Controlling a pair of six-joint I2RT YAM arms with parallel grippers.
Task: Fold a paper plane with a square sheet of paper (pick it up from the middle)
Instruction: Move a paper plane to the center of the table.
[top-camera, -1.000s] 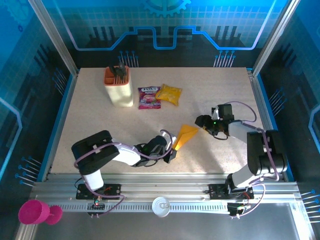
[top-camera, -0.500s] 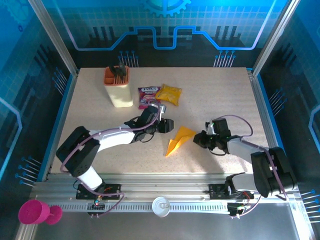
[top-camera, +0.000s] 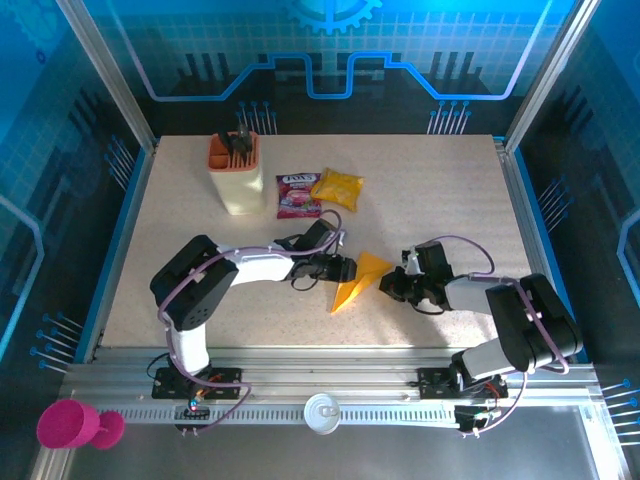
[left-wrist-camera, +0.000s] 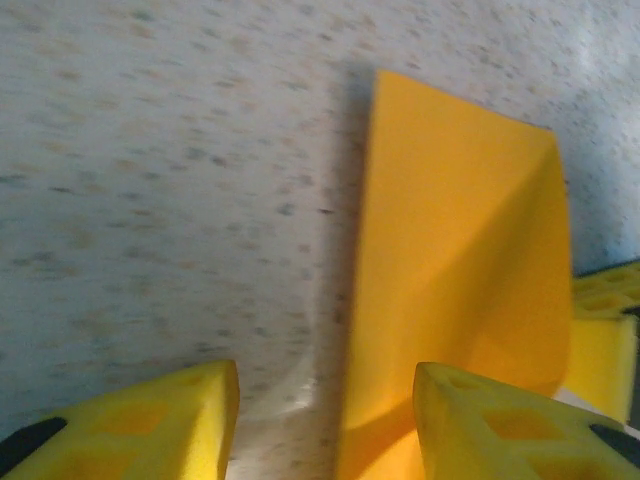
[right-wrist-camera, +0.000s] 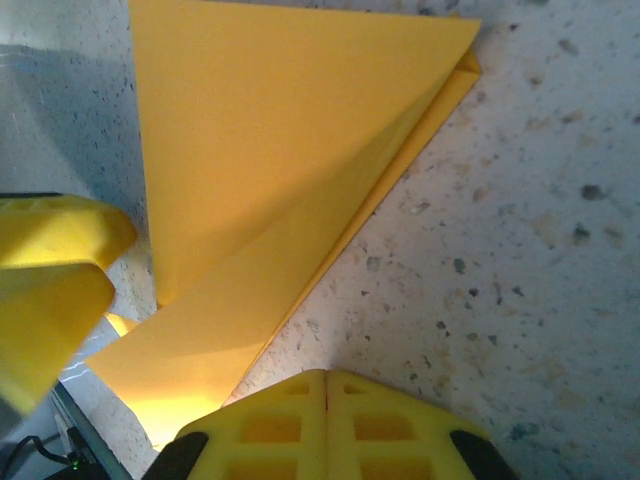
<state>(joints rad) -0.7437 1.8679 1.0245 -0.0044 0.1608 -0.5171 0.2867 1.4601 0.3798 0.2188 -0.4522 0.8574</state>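
The orange-yellow sheet of paper (top-camera: 358, 280) lies flat on the table, folded into a pointed dart, the paper plane, with its tip toward the near edge. My left gripper (top-camera: 343, 270) sits at its left side. In the left wrist view this gripper (left-wrist-camera: 325, 420) is open and low over the table; the paper's (left-wrist-camera: 460, 270) left edge runs between the fingers and one finger (left-wrist-camera: 500, 425) is over the paper. My right gripper (top-camera: 392, 286) is at the paper's right side. In the right wrist view it (right-wrist-camera: 326, 400) is shut on nothing, beside the edge of the paper (right-wrist-camera: 270, 170).
A cream holder with an orange top (top-camera: 238, 178) stands at the back left. A purple-red packet (top-camera: 297, 196) and a glossy yellow snack bag (top-camera: 338, 188) lie behind the paper. A pink cup (top-camera: 68, 425) sits off the table at the front left.
The left gripper let go of the raised paper, swung off to the back left, then came back beside it, open. The paper now lies flat. The right gripper shut and moved left toward the paper.
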